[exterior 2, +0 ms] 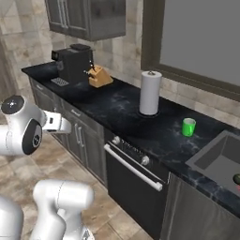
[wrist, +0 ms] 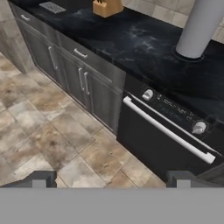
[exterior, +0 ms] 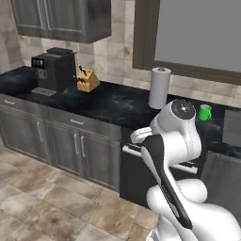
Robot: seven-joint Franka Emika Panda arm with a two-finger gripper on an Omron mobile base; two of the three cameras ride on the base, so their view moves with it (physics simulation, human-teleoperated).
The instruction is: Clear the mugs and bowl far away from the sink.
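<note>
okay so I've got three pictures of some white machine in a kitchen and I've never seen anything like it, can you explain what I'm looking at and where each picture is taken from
This is a computer-rendered kitchen with a white robot arm on a base that can drive. Two pictures come from cameras on that base, behind the arm to its left and right, looking forward over it. The third comes from a camera on the hand, looking along its two dark fingers, which stand wide apart and hold nothing; it is aimed at the floor and the black oven front.

On the dark counter stand a coffee machine, a wooden knife block, a tall white paper-towel roll and a small green mug. The sink is set into the counter beyond the mug, at the right. No bowl can be made out here.
</note>
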